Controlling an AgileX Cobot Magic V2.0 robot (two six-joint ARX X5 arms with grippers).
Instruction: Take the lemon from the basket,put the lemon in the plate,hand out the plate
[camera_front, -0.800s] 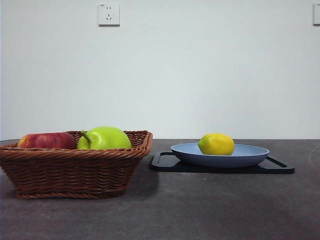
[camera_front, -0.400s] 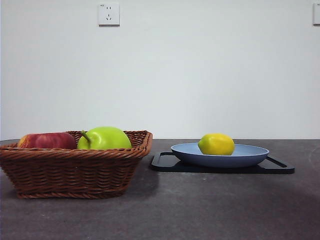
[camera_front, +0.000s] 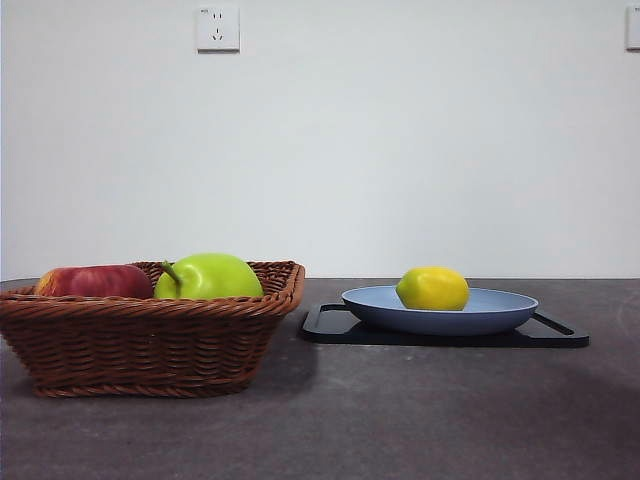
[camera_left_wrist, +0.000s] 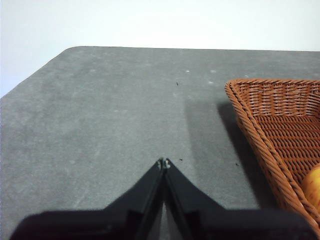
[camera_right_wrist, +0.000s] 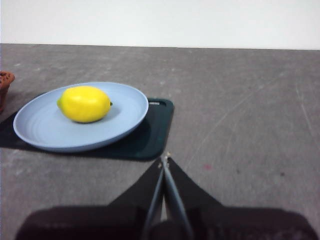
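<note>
From the front, the basket (camera_front: 150, 330) sits on the left of the dark counter (camera_front: 420, 420), with a red apple (camera_front: 93, 281) and a green apple (camera_front: 208, 276) rising above its braided rim, the green one showing its stem. To the right, apart from the basket, a flat black tray (camera_front: 560, 338) lies on the counter and carries the plate (camera_front: 500, 312). The lemon (camera_front: 432, 288) rests in the plate, a little left of its middle. Behind is a plain white wall with a socket (camera_front: 218, 27) high up. Neither arm shows here.

From the left wrist, the left gripper (camera_left_wrist: 164, 163) hangs over bare counter with its jaws closed tip to tip, holding nothing. A corner of the basket (camera_left_wrist: 280, 140) is off to one side, near but not touched, and a bit of orange-coloured fruit (camera_left_wrist: 312, 182) peeks out inside it at the picture's edge. The counter's rounded far corner meets the white wall.

From the right wrist, the right gripper (camera_right_wrist: 165, 161) has its jaws pressed together and empty, poised above the counter just beside the tray's (camera_right_wrist: 155, 135) near corner. The plate (camera_right_wrist: 35, 130) sits on the tray, and the lemon (camera_right_wrist: 84, 103) lies on its side in it, pointed ends outward. A sliver of the basket (camera_right_wrist: 5, 80) shows beyond the plate.
</note>
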